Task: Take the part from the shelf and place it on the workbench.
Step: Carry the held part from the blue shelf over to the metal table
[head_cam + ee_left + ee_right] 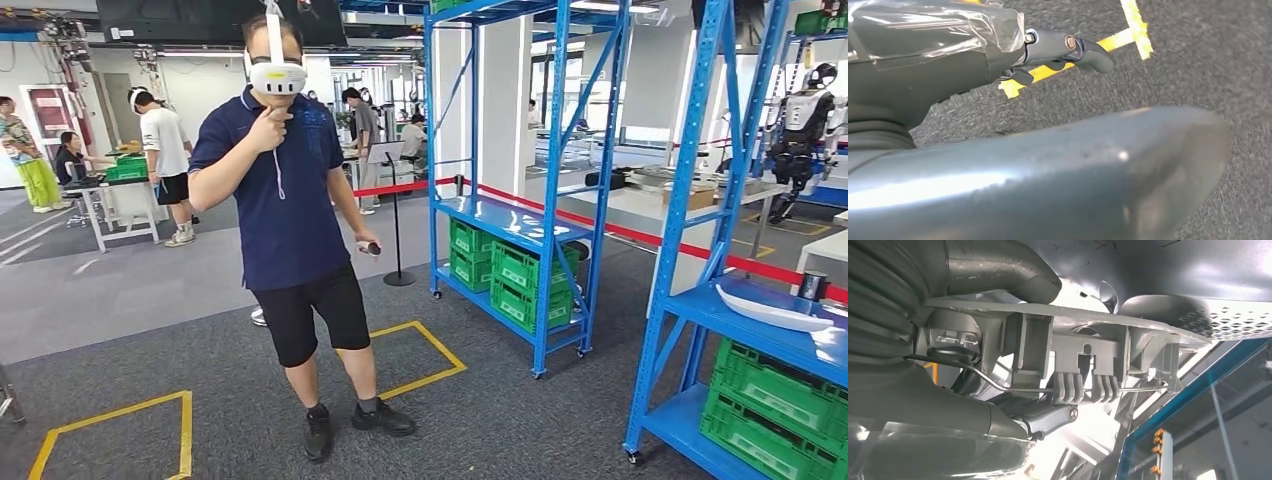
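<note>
In the right wrist view my right hand (pixel 918 390) grips a pale grey plastic part (pixel 1088 350), a flat panel with ribbed clips and a thin metal rod along its underside. My thumb (pixel 998 267) lies over the panel's upper face and darker fingers (pixel 1048 420) sit beneath it. In the head view another white curved part (pixel 775 308) lies on the blue shelf (pixel 760 330) at the right edge. My left hand (pixel 948 75) hangs over grey carpet and holds nothing, its fingers (pixel 1088 50) loosely curled.
A person in a headset (pixel 285 210) stands close ahead on the carpet. A second blue shelf (pixel 520 220) with green crates (pixel 520 280) stands further back, centre right. Yellow floor tape (pixel 420 350) marks squares. People and tables (pixel 110 190) are at the far left.
</note>
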Tool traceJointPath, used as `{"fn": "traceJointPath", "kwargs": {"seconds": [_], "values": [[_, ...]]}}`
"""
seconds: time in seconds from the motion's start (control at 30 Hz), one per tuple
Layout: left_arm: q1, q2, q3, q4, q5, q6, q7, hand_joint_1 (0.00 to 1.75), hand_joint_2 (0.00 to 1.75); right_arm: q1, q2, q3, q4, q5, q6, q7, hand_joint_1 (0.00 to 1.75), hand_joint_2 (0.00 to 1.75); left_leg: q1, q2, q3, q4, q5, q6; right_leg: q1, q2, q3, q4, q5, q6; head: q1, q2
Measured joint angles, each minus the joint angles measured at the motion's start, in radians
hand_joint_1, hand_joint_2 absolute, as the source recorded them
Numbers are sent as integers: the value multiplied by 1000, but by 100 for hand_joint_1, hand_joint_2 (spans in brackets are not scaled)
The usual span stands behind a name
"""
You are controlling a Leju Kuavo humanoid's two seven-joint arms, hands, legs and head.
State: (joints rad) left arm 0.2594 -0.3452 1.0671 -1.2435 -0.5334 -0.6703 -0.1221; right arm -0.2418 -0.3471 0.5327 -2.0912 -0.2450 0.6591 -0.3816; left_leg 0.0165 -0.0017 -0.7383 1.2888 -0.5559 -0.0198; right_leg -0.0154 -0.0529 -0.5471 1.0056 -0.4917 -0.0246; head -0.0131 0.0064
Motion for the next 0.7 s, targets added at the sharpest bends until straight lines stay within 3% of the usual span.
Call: {"fn": "traceJointPath", "kwargs": {"seconds": [0.07,0.1,0.17,0.2,0.27,0.33,0.4,0.47,0.5,0.53,0.6,0.67,0.7], "values": [[5,0,-3,-3,2,-2,0,0,0,1,0,0,0,0,1,0,175,175,-1,18,56,-110,62,5,2,-22,6,0,-5,2,0,0],[6,0,-4,-6,3,-3,0,0,0,1,0,-1,0,0,1,0,175,175,-7,44,93,-181,86,10,4,-32,11,0,-9,5,0,0],[5,0,-7,-11,4,-4,0,0,0,1,0,-1,0,-1,2,-1,175,175,-18,81,138,-266,106,21,9,-50,17,-1,-15,13,0,0],[5,0,-9,-13,5,-5,0,0,0,1,0,-1,0,-1,2,-1,175,175,-23,83,140,-275,103,25,10,-61,20,-2,-17,17,0,0],[9,0,-10,-15,5,-6,0,0,0,1,1,-2,0,-2,3,-1,175,175,-22,55,144,-285,109,35,8,-76,25,-5,-21,27,0,0],[10,-1,-11,-16,5,-7,0,0,0,1,1,-4,0,-2,3,-2,175,175,-16,27,157,-304,121,47,6,-36,14,26,-41,32,0,0],[8,-1,-14,-17,5,-8,0,0,0,2,-1,-6,1,-3,3,-3,175,175,-13,-2,162,-312,128,54,4,28,-45,145,-91,27,3,0],[6,-1,-18,-17,1,-9,-1,0,0,4,-3,-7,2,-2,3,-5,175,175,-14,-33,160,-311,130,56,3,49,-119,279,-131,27,6,0],[6,-1,-18,-17,-2,-11,-2,0,0,5,-4,-8,3,-1,3,-5,175,175,-14,-49,161,-310,129,56,2,51,-136,299,-129,33,6,0],[6,-1,-19,-17,-7,-12,-4,0,0,6,-5,-8,3,0,3,-6,175,175,-13,-66,162,-310,129,55,-1,53,-132,276,-110,41,6,0],[6,-1,-19,-17,-15,-15,-7,0,0,7,-7,-9,3,1,3,-8,175,175,-11,-96,163,-306,127,50,-10,78,-79,137,-41,59,8,0],[5,-1,-19,-17,-20,-17,-9,0,0,8,-7,-9,3,2,3,-10,175,175,-13,-122,157,-296,121,39,-13,110,-32,27,9,56,8,0],[5,-1,-18,-17,-21,-18,-10,0,0,8,-7,-10,3,2,3,-10,175,175,-13,-132,153,-293,121,33,-12,117,-24,9,17,47,7,0]]}}
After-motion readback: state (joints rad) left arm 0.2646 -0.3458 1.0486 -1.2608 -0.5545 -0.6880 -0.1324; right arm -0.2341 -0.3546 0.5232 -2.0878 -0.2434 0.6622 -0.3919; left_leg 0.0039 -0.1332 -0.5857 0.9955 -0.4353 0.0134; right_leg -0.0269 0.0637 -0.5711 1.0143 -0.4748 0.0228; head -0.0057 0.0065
